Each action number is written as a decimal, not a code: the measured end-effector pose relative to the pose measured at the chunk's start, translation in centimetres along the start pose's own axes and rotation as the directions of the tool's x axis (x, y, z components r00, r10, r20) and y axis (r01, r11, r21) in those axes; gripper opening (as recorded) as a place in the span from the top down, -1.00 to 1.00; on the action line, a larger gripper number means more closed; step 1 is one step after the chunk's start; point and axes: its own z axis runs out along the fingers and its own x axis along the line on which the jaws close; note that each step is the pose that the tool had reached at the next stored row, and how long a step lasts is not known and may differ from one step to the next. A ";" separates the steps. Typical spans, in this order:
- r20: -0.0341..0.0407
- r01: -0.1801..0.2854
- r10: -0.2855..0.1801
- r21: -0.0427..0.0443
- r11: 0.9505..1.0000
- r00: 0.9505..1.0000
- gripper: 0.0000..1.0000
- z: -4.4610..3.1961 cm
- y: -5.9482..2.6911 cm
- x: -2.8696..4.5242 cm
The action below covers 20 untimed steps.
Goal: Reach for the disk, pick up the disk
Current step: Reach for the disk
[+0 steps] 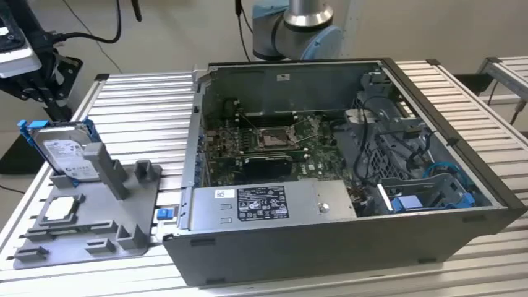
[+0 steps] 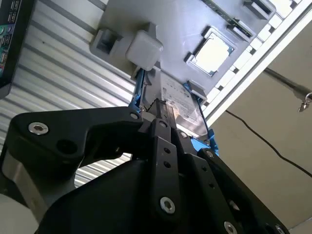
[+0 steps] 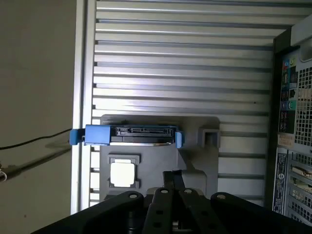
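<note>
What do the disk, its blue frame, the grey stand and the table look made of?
Disk: silver-grey metal casing with a dull sheen, plus a white paper-like label.
Blue frame: likely moulded plastic; uniform saturated colour, slight gloss.
Grey stand: probably matte plastic, possibly printed; flat even grey, blocky slots.
Table: looks like ribbed aluminium profiles; bright brushed reflections.

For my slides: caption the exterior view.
Disk stands upright in a grey holder beside an open computer case on a slatted table.

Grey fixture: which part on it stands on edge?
The disk, upright in its blue carrier in a slot of the grey fixture; the square processor chip lies flat.
</note>
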 end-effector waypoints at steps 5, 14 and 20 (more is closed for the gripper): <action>0.000 0.000 0.000 0.000 1.000 1.000 1.00 0.02 0.38 0.03; 0.000 0.000 0.000 0.000 1.000 1.000 1.00 0.39 2.28 3.17; 0.000 0.000 0.000 0.000 1.000 1.000 1.00 0.70 2.85 5.40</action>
